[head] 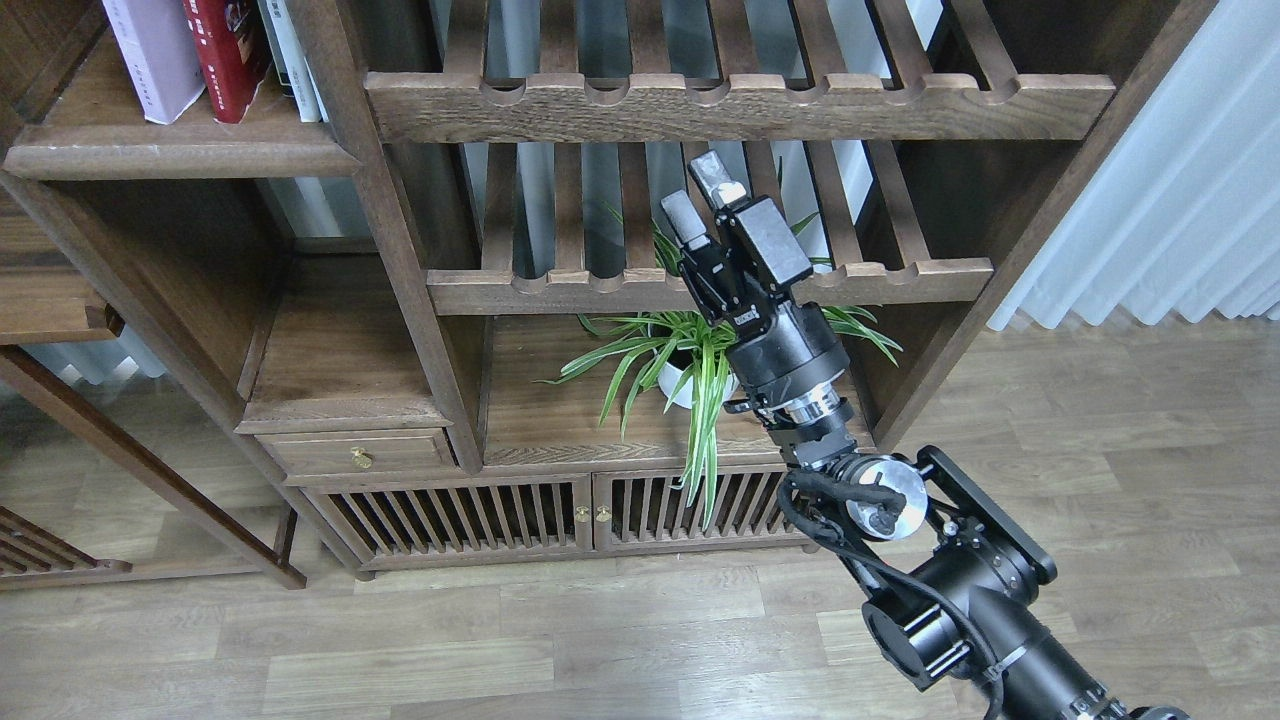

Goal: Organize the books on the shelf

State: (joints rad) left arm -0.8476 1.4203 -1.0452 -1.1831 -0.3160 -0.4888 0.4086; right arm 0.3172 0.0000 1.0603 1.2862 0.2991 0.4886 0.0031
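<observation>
A pale white-lavender book (155, 55) and a red book (228, 50) stand upright side by side on the dark-brown shelf (180, 160) at the top left. Thin white-spined books (290, 55) stand right of them. The maroon book with white characters is out of view. My right gripper (698, 196) is open and empty. It is raised in front of the slatted racks at the centre, far right of the books. My left gripper is not in view.
Two slatted racks with notched rails (740, 100) cross behind my right gripper. A potted green plant (690, 365) sits on the cabinet top below it. A small drawer (355, 452) and slatted cabinet doors (580, 515) are lower down. A white curtain (1170, 200) hangs at the right.
</observation>
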